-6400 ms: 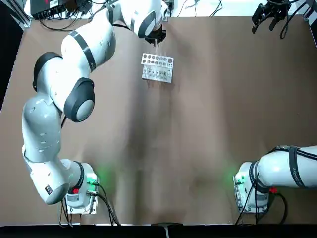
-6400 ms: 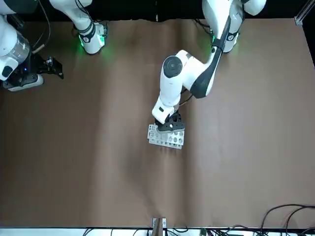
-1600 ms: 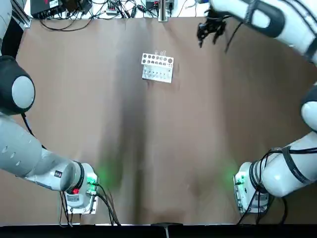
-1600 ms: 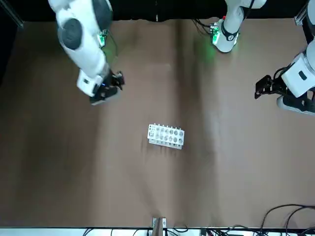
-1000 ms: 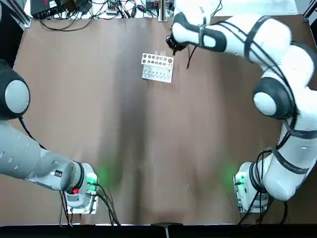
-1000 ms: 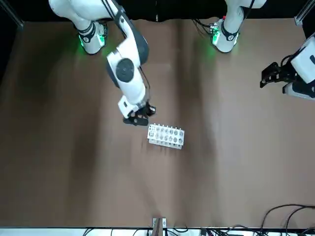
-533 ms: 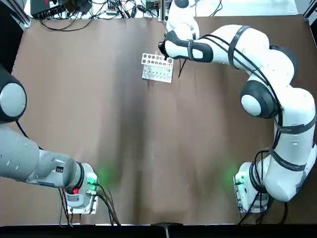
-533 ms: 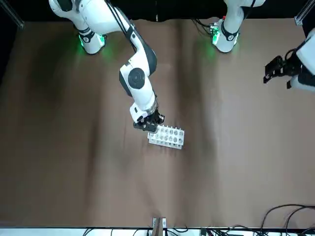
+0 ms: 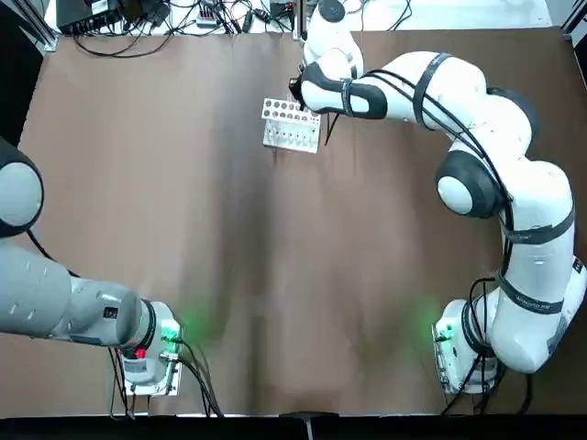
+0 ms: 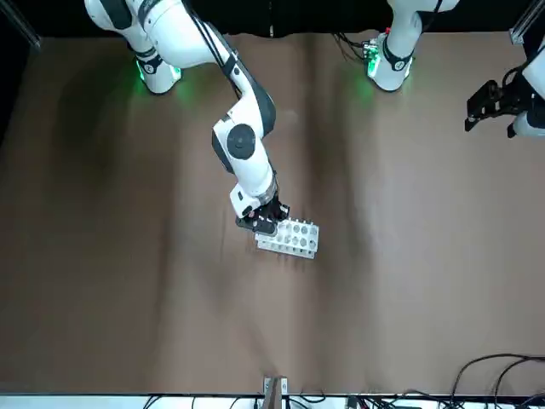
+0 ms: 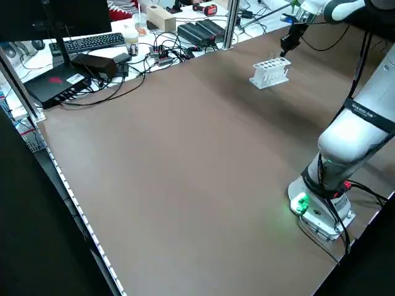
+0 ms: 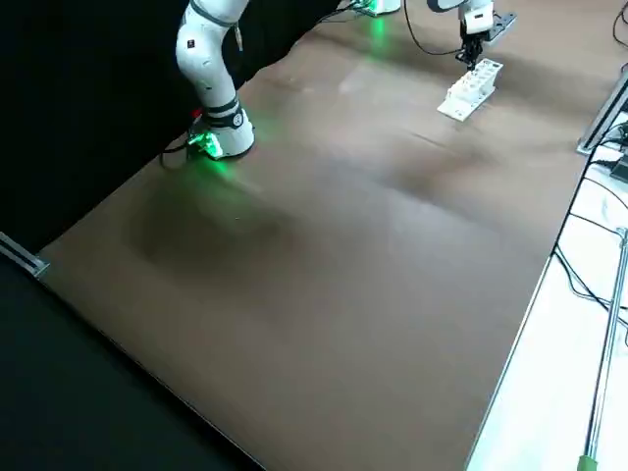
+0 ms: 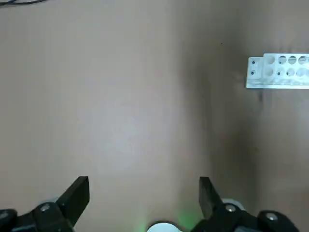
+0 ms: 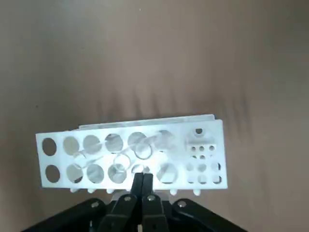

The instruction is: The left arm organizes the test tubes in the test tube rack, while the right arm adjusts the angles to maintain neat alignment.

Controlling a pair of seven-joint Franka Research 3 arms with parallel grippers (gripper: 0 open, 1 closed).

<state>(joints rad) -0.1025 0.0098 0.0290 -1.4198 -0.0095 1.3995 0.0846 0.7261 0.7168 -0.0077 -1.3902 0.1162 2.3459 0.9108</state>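
Overhead, right pincer (image 9: 303, 94) hangs at the rack's (image 9: 292, 125) far end on the counter (image 9: 275, 275). Wrist view: its fingers pressed together, grasping nothing, above leaning tubes (image 14: 145, 150). Left pincer (image 13: 145, 193), spread wide, sits well apart. Best nudge tubes gently without shoving the rack.

Robotics lab or test bench. Two white robot arms bolted at the near edge of a big brown table (image 9: 275, 275), each base lit with a green light (image 9: 170, 332). Table is bare apart from a small white test tube rack (image 9: 292, 125) toward the far side. Beyond the far edge sits a white bench cluttered with black cables (image 11: 166, 52), a keyboard (image 11: 92, 41), black electronics boxes (image 11: 200, 29) and a cardboard box (image 11: 162, 17). Metal frame posts (image 11: 231, 23) stand at the table's edge. Black curtain or backdrop (image 12: 88, 98) along one side.
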